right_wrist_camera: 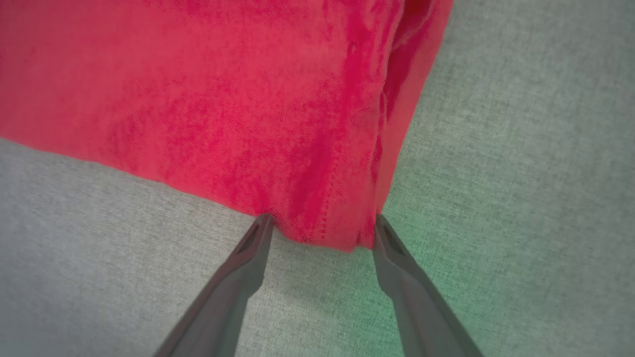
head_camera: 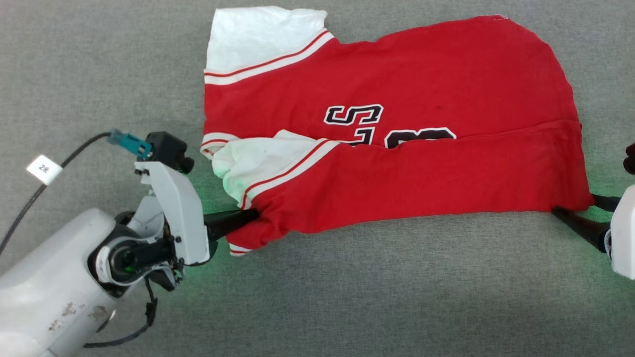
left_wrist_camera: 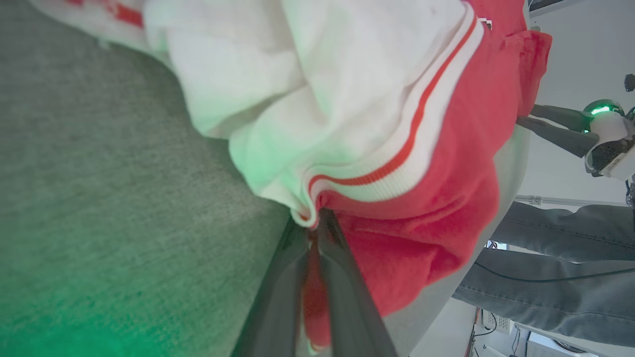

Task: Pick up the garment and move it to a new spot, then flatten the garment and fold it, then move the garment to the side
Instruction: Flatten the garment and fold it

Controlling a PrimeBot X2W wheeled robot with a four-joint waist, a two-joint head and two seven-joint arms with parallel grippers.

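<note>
The left claw (left_wrist_camera: 311, 225) pinches the garment (head_camera: 421, 69) near its sleeve; the right claw (right_wrist_camera: 321, 218) gapes astride its hem corner

The garment (head_camera: 397, 99) lies spread on the table (head_camera: 347, 297), sleeves to the left, hem to the right. Its near strip is folded over the rest and lies on the lower part of the lettering (head_camera: 354, 115). The far sleeve (head_camera: 258, 34) sits at the cloth's far left corner, the near sleeve (head_camera: 258, 163) at the folded strip's left end. Left gripper (left_wrist_camera: 311, 233) is at the near left corner, clamped on the cloth. Right gripper (right_wrist_camera: 322, 223) is at the near right corner, one finger either side (both touching the hem). Beyond the table's edge, a person's legs (left_wrist_camera: 560, 277).
</note>
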